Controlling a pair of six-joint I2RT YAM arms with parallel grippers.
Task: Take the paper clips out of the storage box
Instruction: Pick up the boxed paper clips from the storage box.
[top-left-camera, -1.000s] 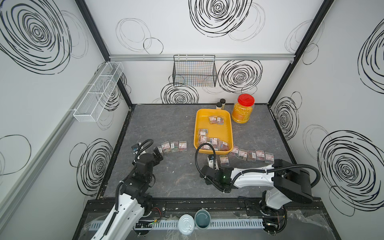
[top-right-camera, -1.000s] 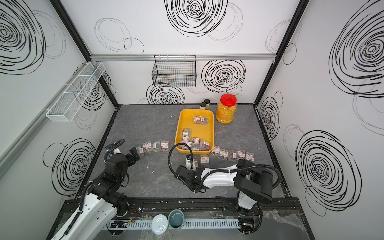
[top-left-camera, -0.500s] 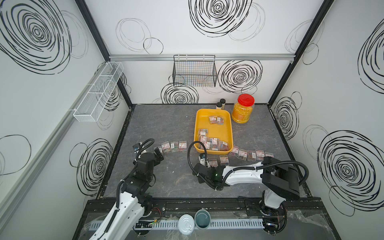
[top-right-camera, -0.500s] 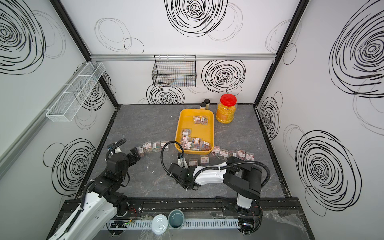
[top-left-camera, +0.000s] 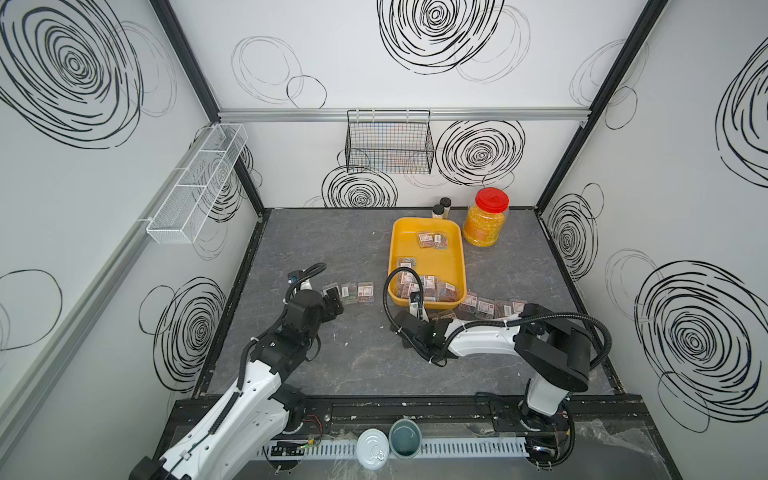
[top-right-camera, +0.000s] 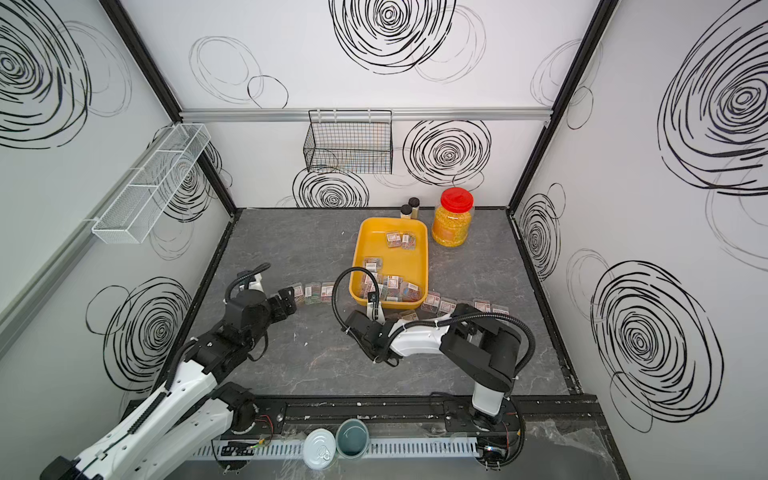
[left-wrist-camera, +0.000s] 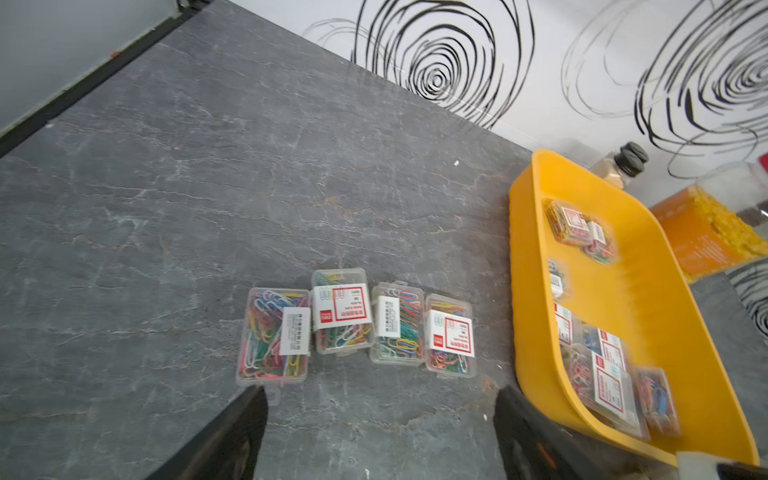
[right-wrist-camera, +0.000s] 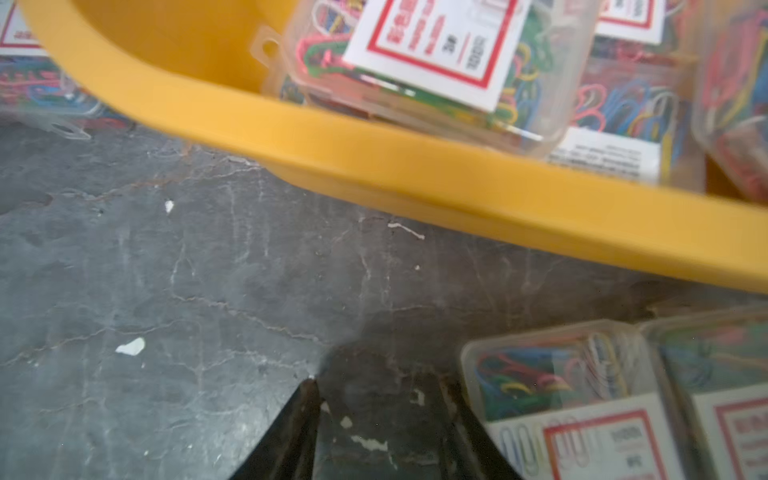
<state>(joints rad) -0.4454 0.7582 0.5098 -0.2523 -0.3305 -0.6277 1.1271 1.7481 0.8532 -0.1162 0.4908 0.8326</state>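
The yellow storage box (top-left-camera: 436, 266) (top-right-camera: 399, 262) stands right of the floor's middle. Several cases of paper clips (top-left-camera: 428, 286) are heaped at its near end, two more (top-left-camera: 432, 240) near its far end. On the floor, several cases (left-wrist-camera: 353, 328) lie in a row left of the box. Another row (top-left-camera: 494, 307) lies right of its near corner. My left gripper (left-wrist-camera: 380, 409) (top-left-camera: 334, 301) is open and empty, just short of the left row. My right gripper (right-wrist-camera: 378, 395) (top-left-camera: 430, 320) is low before the box's near rim (right-wrist-camera: 374, 153), open and empty, with a case (right-wrist-camera: 552, 374) beside one finger.
A red-lidded jar (top-left-camera: 485, 224) of yellow grains and two black-capped bottles (top-left-camera: 440, 208) stand behind the box. A black wire basket (top-left-camera: 388, 143) hangs on the back wall and a white mesh shelf (top-left-camera: 195, 183) on the left wall. Two cans (top-left-camera: 388, 442) sit on the front rail.
My right arm has swung left along the box's near side and come closer to its rim. The left gripper's jaws have narrowed a little; that arm has moved forward and right.
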